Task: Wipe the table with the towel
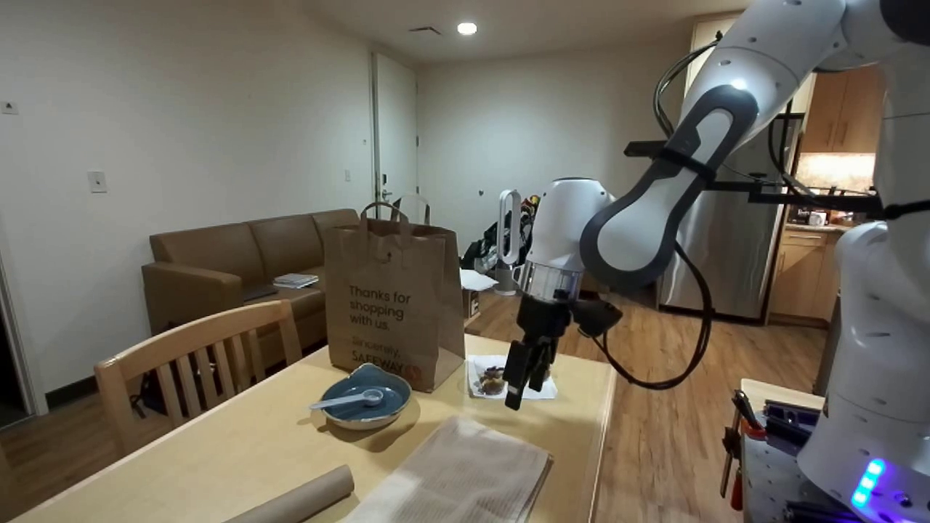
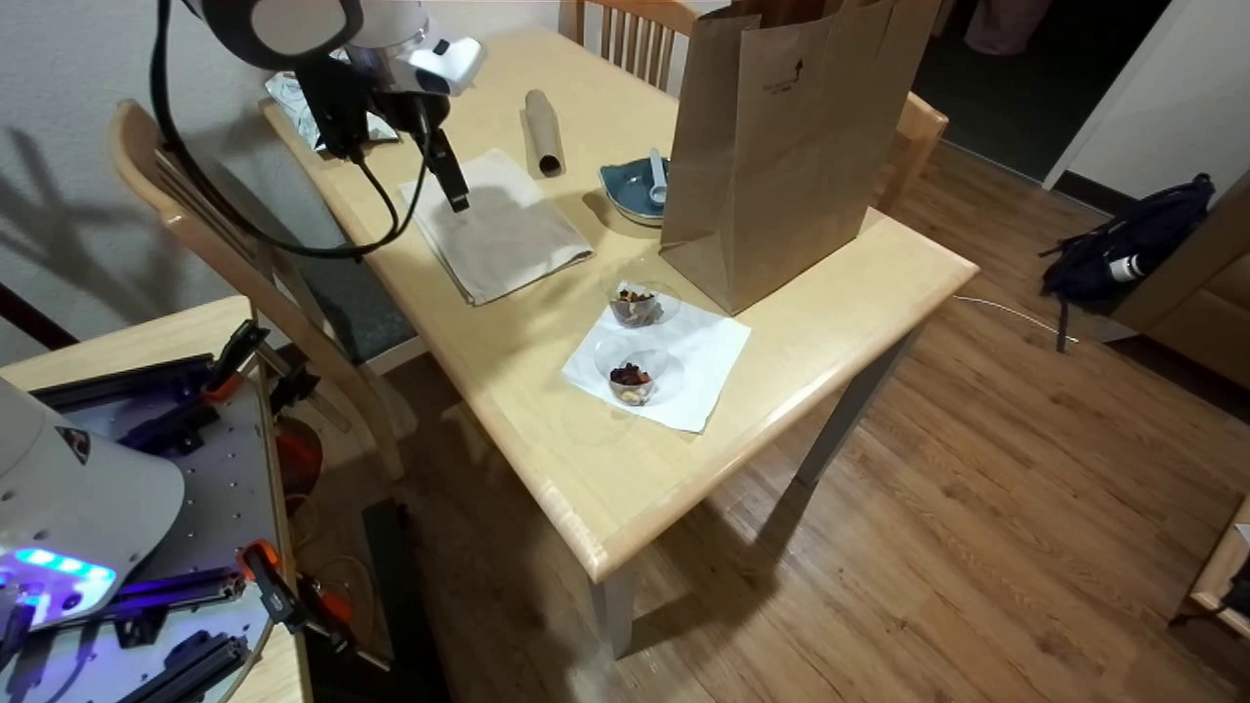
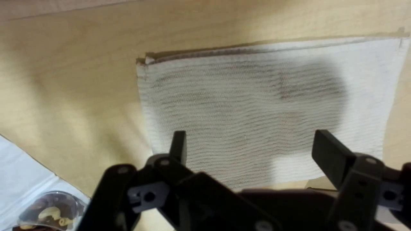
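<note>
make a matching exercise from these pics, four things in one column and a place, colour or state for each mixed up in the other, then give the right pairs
Column one
1. towel
2. bowl
3. Safeway paper shopping bag
4. end effector

Column two
A. brown, with printed lettering
B. open, holding nothing
C. lies folded on the table
D. blue inside, with a measuring spoon resting in it, handle over the rim

Right pairs: 1-C, 2-D, 3-A, 4-B
</note>
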`<control>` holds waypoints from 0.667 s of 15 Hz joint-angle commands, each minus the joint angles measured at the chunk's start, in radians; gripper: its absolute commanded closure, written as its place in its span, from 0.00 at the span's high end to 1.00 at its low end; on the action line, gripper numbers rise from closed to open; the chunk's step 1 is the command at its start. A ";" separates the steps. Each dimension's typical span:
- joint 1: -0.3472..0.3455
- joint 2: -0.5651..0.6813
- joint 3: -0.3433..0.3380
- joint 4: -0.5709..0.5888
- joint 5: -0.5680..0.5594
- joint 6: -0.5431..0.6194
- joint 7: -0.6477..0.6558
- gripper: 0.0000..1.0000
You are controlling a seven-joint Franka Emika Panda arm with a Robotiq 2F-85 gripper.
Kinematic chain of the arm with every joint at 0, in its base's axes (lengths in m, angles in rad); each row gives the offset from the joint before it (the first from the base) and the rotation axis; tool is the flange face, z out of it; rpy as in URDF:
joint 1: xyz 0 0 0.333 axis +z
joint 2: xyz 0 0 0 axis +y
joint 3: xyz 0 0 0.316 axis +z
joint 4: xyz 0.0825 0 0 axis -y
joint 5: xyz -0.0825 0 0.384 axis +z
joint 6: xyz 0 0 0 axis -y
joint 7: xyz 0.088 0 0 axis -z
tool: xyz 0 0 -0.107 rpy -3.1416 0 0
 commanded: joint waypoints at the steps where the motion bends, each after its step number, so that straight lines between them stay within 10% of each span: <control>1: 0.001 -0.009 0.002 0.012 0.022 -0.045 -0.012 1.00; 5: 0.013 -0.033 -0.048 -0.004 -0.191 -0.086 0.153 1.00; 10: 0.003 -0.016 -0.037 0.009 -0.144 -0.125 0.133 1.00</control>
